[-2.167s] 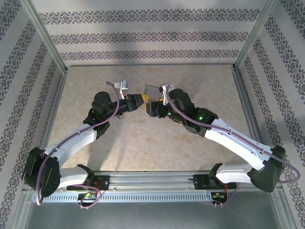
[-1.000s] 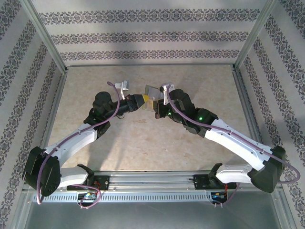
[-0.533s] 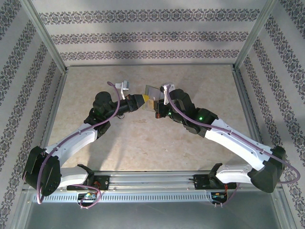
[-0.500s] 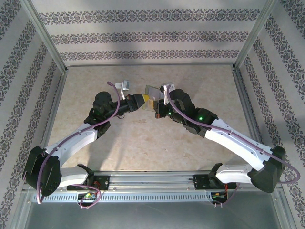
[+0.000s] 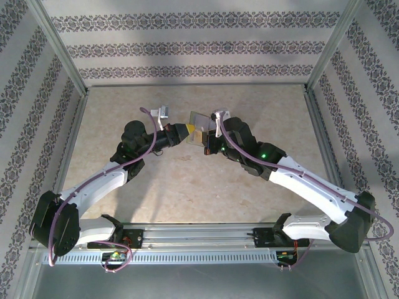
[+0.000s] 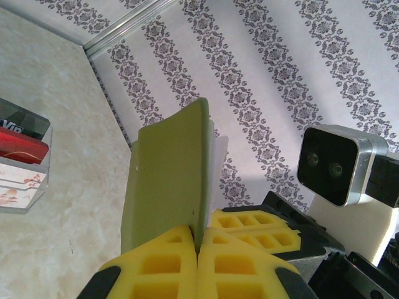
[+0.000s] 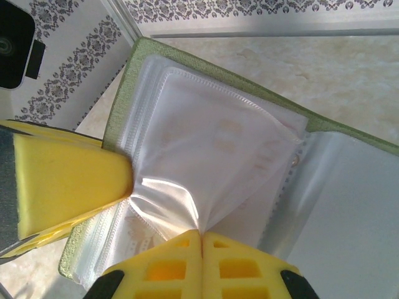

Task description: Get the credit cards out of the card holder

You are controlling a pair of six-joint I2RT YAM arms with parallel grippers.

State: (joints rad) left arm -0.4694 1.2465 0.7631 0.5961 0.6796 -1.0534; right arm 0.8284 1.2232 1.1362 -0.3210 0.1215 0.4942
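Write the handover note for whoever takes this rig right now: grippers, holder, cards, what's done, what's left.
Left gripper: shut on the olive cover of the card holder.
Right gripper: shut on a clear pocket inside the holder, which is held open between the two grippers.
Cards: a dark, a red and a white one sit as a stack of cards on the table beside the holder; I cannot tell whether a clear sleeve is around them.
Done: holder picked up and opened.
Left: faint prints show through the pockets, so a card may remain inside. Check, and pull it out if so.
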